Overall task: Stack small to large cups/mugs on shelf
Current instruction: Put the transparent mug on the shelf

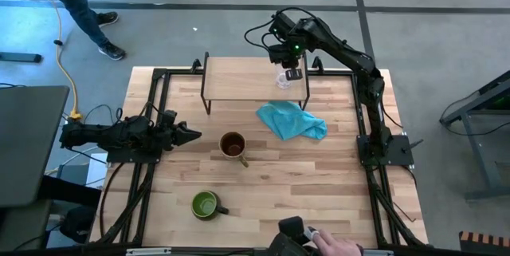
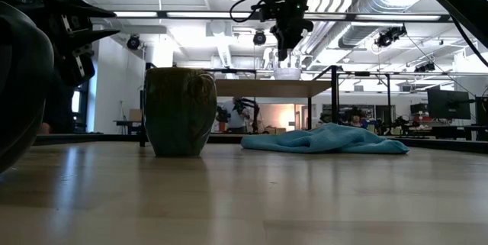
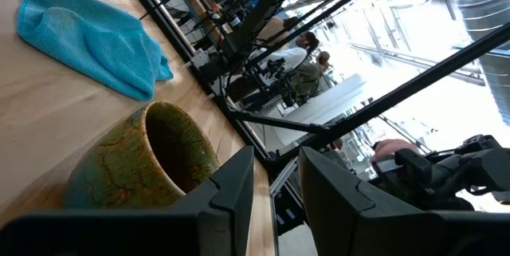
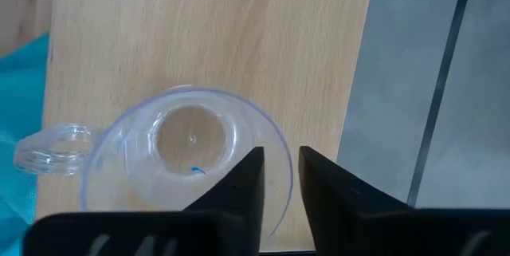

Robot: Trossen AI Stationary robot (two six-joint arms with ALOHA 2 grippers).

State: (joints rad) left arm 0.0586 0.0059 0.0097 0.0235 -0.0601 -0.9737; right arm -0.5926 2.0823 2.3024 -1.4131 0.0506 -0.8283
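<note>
A small clear glass cup [image 4: 187, 160] with a side handle [image 4: 48, 148] is upright at the right end of the light-wood shelf [image 1: 239, 76], and also shows in the low view [image 2: 287, 72]. My right gripper [image 1: 292, 72] comes down on it from above and is slightly open around its rim. A tan-brown mug [image 1: 233, 145] stands on the tabletop below the shelf. A dark mug with a green inside [image 1: 205, 204] stands nearer the front. My left gripper [image 1: 195, 135] is part open and empty at the table's left, pointing toward the tan-brown mug [image 3: 151, 160]. My right gripper [image 4: 281, 156] is astride the glass cup's rim [image 4: 285, 178], not holding it, on the side away from the handle. One finger [image 4: 239, 192] is inside the cup and one [image 4: 327, 192] outside, pointing down from above. The cup is upright, its base at the shelf board [image 4: 239, 41].
A crumpled blue cloth [image 1: 291, 120] lies on the table just in front of the shelf's right end. Black frame rails [image 1: 151, 112] run along both table sides. A person's hand [image 1: 335, 246] is at the near edge, and a person's legs [image 1: 88, 9] are at the far left.
</note>
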